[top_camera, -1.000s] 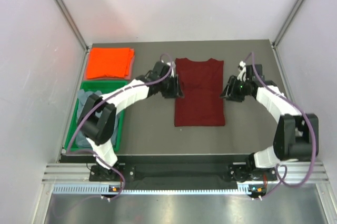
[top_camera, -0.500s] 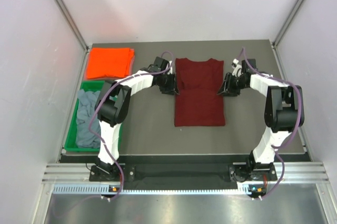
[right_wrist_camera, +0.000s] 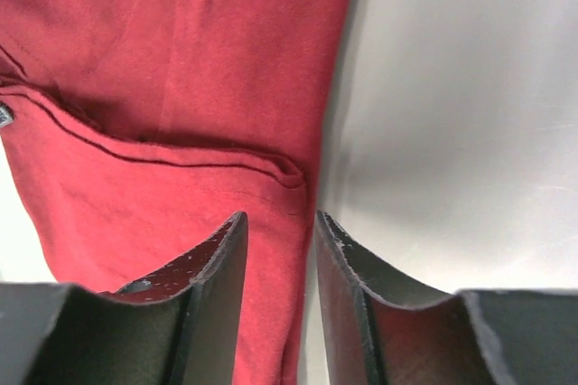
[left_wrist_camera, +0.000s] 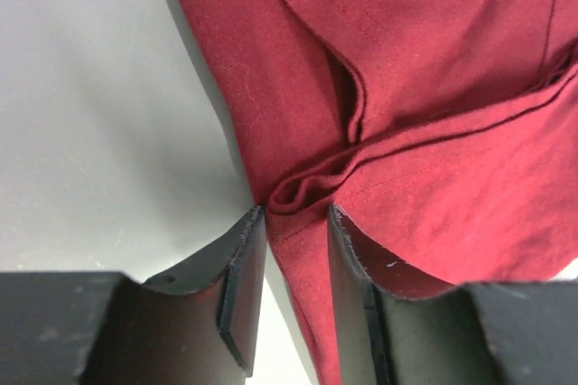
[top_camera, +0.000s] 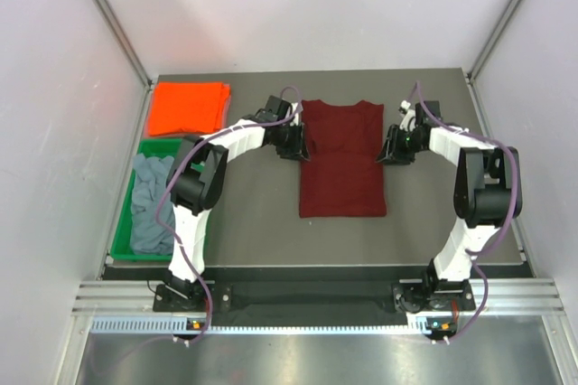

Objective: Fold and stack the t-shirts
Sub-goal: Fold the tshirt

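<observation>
A dark maroon t-shirt lies flat in the middle of the table, sleeves folded in. My left gripper is low at its left edge, beside the folded sleeve. In the left wrist view the jaws stand apart and straddle the bunched cloth edge, with a gap on the left side. My right gripper is at the shirt's right edge. In the right wrist view the jaws are apart around the cloth edge. A folded orange t-shirt lies at the far left. A crumpled grey-blue t-shirt fills the green tray.
The green tray stands at the left, in front of the orange shirt. Dark table shows between the tray and the maroon shirt and on its right. Metal posts and pale walls close in both sides.
Both grippers moved a little farther from the arm bases along the shirt's side edges, and both arms swung their elbows inward. The maroon shirt has not shifted.
</observation>
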`<state>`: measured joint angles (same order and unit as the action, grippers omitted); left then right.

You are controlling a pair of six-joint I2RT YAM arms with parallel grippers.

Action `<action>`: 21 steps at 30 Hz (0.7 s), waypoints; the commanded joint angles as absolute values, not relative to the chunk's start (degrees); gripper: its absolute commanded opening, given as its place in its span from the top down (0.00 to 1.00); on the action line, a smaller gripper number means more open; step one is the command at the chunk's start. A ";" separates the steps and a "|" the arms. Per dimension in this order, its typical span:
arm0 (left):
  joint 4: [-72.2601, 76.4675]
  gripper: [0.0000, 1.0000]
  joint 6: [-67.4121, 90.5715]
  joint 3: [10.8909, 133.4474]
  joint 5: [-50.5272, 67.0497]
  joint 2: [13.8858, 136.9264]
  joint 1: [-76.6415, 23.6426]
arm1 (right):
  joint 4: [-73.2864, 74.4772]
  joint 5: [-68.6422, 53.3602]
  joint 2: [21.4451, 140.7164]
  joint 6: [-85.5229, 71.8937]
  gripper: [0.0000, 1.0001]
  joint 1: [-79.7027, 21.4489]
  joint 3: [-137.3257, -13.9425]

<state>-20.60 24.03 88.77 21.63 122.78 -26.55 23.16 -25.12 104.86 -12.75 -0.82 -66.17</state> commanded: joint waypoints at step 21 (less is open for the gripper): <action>-19.51 0.70 23.03 92.72 23.64 123.31 -26.37 | 15.56 -29.62 107.31 -13.01 0.64 1.41 -67.67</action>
<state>-20.67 23.79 90.21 22.70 123.31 -26.55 18.09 -28.23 106.04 -13.13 0.99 -67.16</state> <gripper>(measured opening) 0.298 0.360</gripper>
